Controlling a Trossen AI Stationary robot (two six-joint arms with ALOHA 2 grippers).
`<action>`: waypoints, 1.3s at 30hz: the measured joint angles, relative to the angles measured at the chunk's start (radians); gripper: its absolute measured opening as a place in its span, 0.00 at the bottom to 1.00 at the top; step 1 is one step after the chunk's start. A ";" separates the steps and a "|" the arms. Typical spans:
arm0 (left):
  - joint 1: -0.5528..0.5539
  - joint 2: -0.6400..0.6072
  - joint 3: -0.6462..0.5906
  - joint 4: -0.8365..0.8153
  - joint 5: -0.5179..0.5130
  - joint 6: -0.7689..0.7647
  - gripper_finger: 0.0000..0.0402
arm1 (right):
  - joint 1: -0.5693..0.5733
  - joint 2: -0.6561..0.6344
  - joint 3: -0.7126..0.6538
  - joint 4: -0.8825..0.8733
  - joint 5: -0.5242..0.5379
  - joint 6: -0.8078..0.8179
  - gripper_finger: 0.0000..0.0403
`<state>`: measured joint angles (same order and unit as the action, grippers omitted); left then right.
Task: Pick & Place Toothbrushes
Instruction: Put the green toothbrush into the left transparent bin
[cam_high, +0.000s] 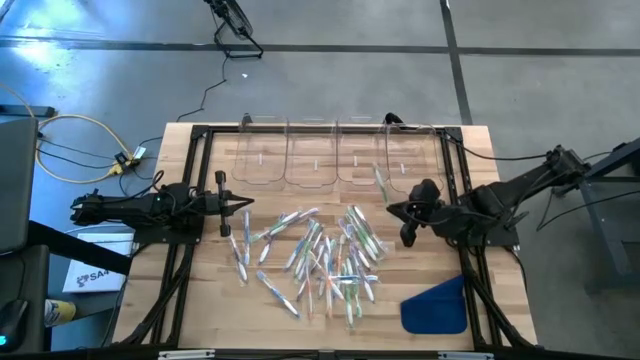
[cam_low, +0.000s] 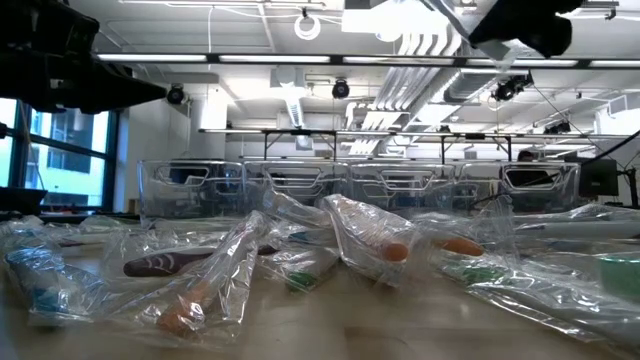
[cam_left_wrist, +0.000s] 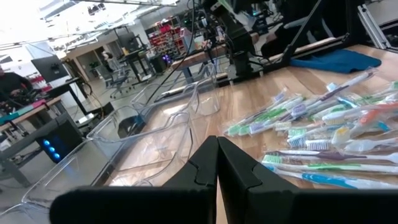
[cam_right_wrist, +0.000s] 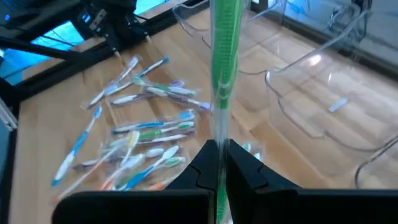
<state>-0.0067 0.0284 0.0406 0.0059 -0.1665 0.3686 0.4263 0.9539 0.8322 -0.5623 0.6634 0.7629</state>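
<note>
Above the right half of the table, my right gripper (cam_right_wrist: 219, 163) is clamped on one green toothbrush (cam_right_wrist: 222, 68), its wrapped handle pinched between my two fingers and the rest of it standing out past their tips. From overhead, that gripper (cam_high: 397, 208) sits just in front of the row of clear bins (cam_high: 312, 152) along the far edge, and the brush (cam_high: 381, 184) slants up toward the second bin from the right, its far end over that bin's front part. My left gripper (cam_high: 240, 204) is shut on nothing, its fingers (cam_left_wrist: 239, 171) pressed together, and it waits over the left side of the table, near the left edge of the pile and short of the leftmost bin. The other toothbrushes (cam_high: 325, 262) lie scattered on the wooden table (cam_high: 200, 300) between my two arms, a loose heap of clear-wrapped sticks with green, blue, orange and purple on them, some crossing each other. A blue cloth (cam_high: 436, 306) lies at the near right corner, just beside the heap. From table height the crinkled wrappers (cam_low: 300, 255) fill the foreground, with the bins (cam_low: 360, 190) in a line behind them.
</note>
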 joint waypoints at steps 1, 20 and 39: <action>0.000 0.000 0.000 0.001 0.000 0.002 0.00 | -0.005 0.000 0.000 0.013 0.001 -0.012 0.01; 0.000 0.000 0.004 -0.015 0.001 0.046 0.00 | -0.068 0.003 0.000 0.152 0.013 -0.196 0.01; 0.000 0.000 0.004 0.007 -0.114 0.099 0.19 | -0.122 0.003 0.000 0.159 -0.036 -0.211 0.01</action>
<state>-0.0067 0.0284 0.0448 0.0124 -0.2810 0.4671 0.3042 0.9573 0.8322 -0.4036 0.6270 0.5514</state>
